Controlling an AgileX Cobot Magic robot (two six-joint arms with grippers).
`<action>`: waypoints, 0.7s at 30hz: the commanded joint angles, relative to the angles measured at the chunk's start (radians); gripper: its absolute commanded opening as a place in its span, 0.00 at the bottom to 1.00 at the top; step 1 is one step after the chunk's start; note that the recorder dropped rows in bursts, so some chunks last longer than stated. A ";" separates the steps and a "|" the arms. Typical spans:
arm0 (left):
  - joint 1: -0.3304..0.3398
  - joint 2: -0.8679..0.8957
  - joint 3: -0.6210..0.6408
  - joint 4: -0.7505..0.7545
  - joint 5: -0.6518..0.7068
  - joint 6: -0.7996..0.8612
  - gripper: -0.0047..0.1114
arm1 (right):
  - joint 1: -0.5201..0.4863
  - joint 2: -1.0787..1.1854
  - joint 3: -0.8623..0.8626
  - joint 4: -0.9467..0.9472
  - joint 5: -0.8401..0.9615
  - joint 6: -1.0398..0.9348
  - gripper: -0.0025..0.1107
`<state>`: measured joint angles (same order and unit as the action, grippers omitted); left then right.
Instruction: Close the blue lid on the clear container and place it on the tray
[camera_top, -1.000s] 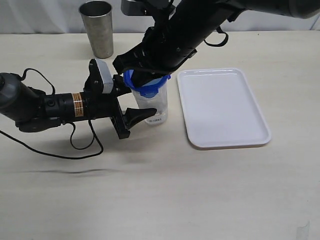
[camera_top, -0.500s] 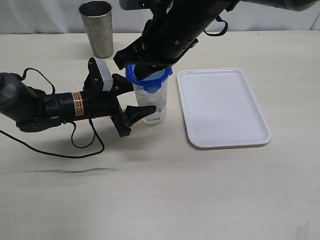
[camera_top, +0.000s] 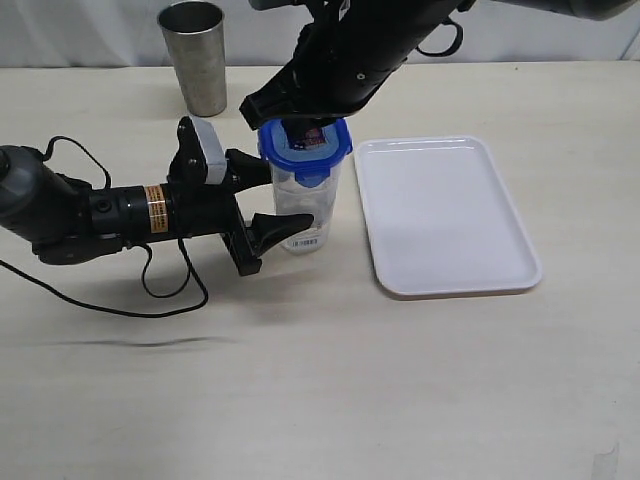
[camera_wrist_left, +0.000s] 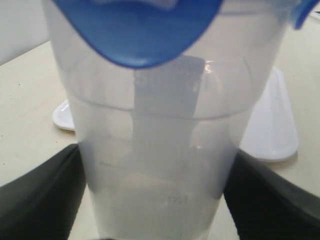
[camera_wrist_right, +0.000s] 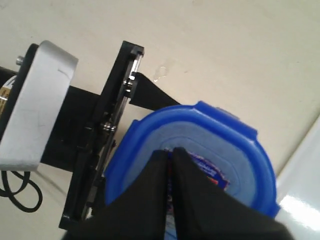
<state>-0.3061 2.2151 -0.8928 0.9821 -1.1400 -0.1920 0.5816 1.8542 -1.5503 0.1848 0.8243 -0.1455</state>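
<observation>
The clear container (camera_top: 303, 205) stands upright just left of the tray (camera_top: 445, 215). The blue lid (camera_top: 305, 148) lies level on its mouth, red-and-white sticker facing up. My left gripper (camera_top: 281, 196) comes in from the left and is shut on the container's lower half, one black finger against each side (camera_wrist_left: 35, 200). In the left wrist view the container (camera_wrist_left: 160, 150) fills the frame under the lid (camera_wrist_left: 135, 30). My right gripper (camera_top: 306, 127) is shut, nothing between its fingers, and its tips (camera_wrist_right: 171, 152) rest on the lid (camera_wrist_right: 230, 150) over the sticker.
A tapered grey steel cup (camera_top: 203, 58) stands at the back left, apart from the arms. The left arm's cable (camera_top: 150, 290) loops over the table in front of that arm. The right arm reaches in from the top of the exterior view, above the container.
The lid sat tilted on the container's mouth under the right gripper; now it lies flat and level on top. The left gripper has not moved, but the container, which leaned left, now stands upright.
</observation>
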 joint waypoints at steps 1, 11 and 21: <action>-0.008 -0.010 -0.006 0.002 -0.081 0.000 0.04 | -0.009 0.015 0.009 -0.063 0.020 0.029 0.06; -0.008 -0.010 -0.006 -0.011 -0.081 0.024 0.30 | -0.009 0.017 0.011 -0.059 0.028 0.029 0.06; -0.008 -0.010 -0.008 -0.061 -0.081 0.045 0.77 | -0.009 0.017 0.011 -0.059 0.033 0.032 0.06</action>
<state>-0.3061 2.2151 -0.8928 0.9387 -1.1987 -0.1541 0.5816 1.8566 -1.5503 0.1447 0.8157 -0.1189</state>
